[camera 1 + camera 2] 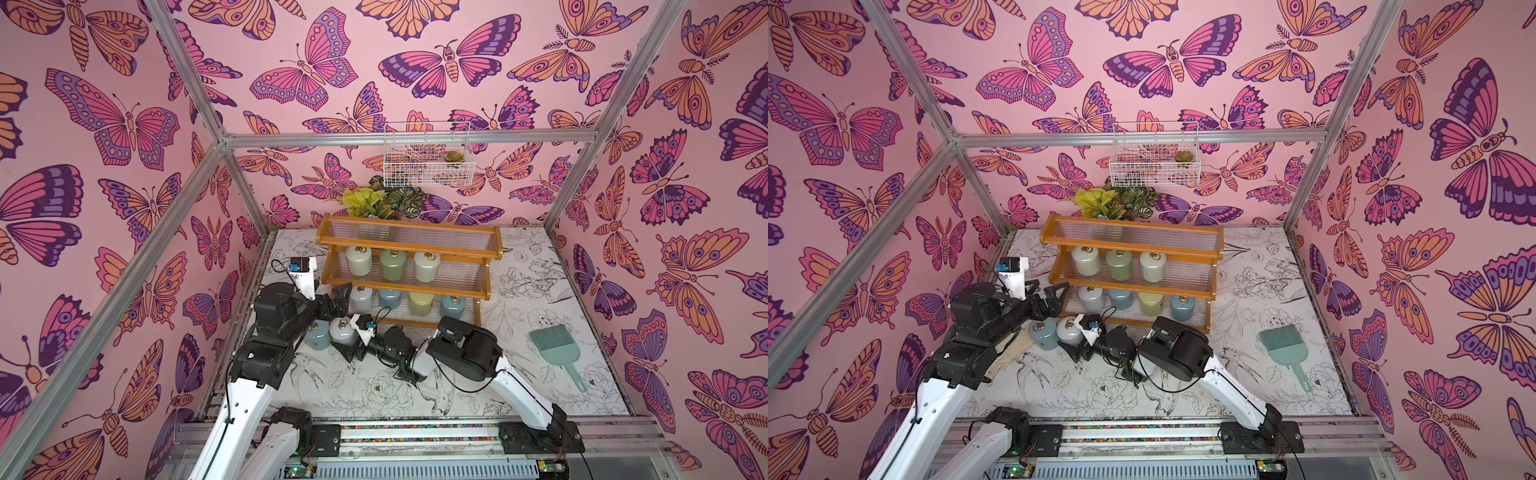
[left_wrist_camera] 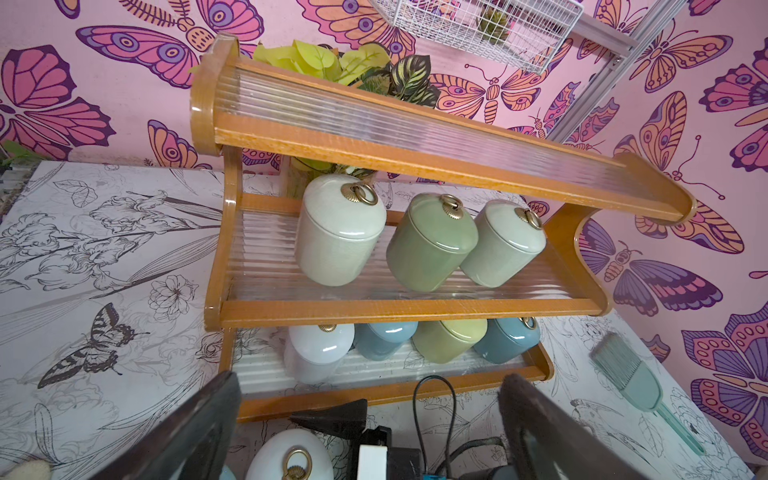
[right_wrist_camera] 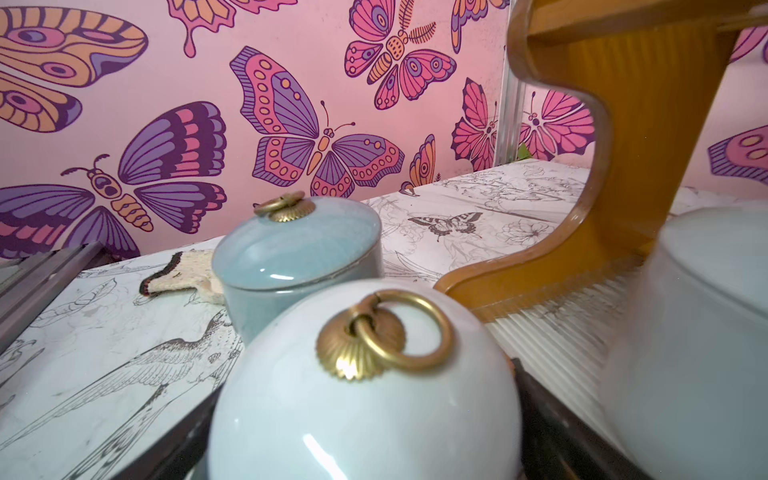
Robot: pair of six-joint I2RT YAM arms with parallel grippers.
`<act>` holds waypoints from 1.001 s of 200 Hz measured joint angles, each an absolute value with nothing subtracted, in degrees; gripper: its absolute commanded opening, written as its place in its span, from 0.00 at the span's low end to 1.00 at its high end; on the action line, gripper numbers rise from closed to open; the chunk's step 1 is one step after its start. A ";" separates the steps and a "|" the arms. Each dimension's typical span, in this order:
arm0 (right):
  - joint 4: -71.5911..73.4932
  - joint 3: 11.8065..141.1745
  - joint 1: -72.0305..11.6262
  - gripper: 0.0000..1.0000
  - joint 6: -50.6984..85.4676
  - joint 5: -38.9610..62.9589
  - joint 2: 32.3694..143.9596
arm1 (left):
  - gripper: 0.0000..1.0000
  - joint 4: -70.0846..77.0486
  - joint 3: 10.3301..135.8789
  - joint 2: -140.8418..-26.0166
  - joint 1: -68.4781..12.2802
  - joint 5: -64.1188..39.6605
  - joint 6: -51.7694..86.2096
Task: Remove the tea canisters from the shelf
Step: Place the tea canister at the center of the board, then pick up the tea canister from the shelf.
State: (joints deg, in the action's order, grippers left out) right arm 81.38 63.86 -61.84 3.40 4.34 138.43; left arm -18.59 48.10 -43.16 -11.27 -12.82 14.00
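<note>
Right wrist view: right gripper (image 3: 370, 386) jaws are sitting apart around white canister (image 3: 361, 424) (blue canister (image 3: 299, 257) just beside); retreating crooked is risking knocking both over. Left gripper (image 2: 372, 380) is gaping empty.

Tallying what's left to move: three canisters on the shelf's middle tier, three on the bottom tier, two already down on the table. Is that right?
Not quite: the bottom tier of the shelf holds four, not three. The left wrist view shows a white canister, a blue-grey canister, a yellow-green canister and a second blue-grey canister. The rest is right.
</note>
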 measured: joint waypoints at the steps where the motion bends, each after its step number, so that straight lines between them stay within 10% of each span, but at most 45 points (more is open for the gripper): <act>1: 81.36 63.70 -61.82 0.99 3.33 4.32 138.19 | 1.00 -18.59 48.10 -43.09 -11.27 -12.82 14.00; 106: 79.64 45.45 -59.53 0.99 -3.01 2.61 105.78 | 1.00 -16.82 47.27 -42.13 -11.27 -12.95 14.74; 200: 50.22 39.31 -56.29 0.99 -8.64 -8.93 70.17 | 1.00 -8.19 41.52 -43.97 -11.29 -18.83 18.96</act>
